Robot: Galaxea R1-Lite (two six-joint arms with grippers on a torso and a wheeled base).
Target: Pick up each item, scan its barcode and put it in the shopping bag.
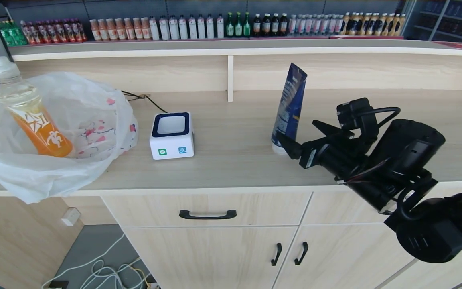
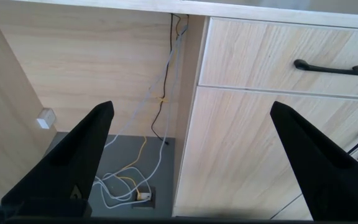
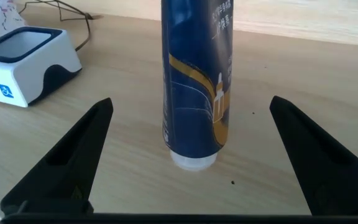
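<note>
- The right gripper (image 1: 297, 132) (image 3: 190, 104) hovers low over the bench (image 1: 235, 132), its jaws spread wide and holding nothing.
- The tube (image 1: 289, 104) (image 3: 197, 81), dark blue with a white cap, stands cap-down on the bench just ahead of this gripper, in line with the gap between its fingers (image 3: 73, 162). In the right wrist view neither finger touches it. The tube leans slightly, its crimped end up.
- The scanner (image 1: 172, 135) (image 3: 23, 62), a white box with a dark-rimmed window on top, sits on the bench well to the gripper's left, beyond the tube.
- The bag (image 1: 94, 120), white plastic and open at the top, lies farther to the left than the scanner, at the bench's end. A bottle (image 1: 30, 112) of orange drink leans in it, its cap clear of the rim.
- The left gripper (image 2: 191, 106) hangs below the bench top, jaws wide apart and empty. Ahead of it are a drawer (image 2: 278, 53) with a black handle and cables (image 2: 129, 180) on the floor.
- A shelf (image 1: 231, 40) lined with drinks runs behind the bench, far from both grippers.
</note>
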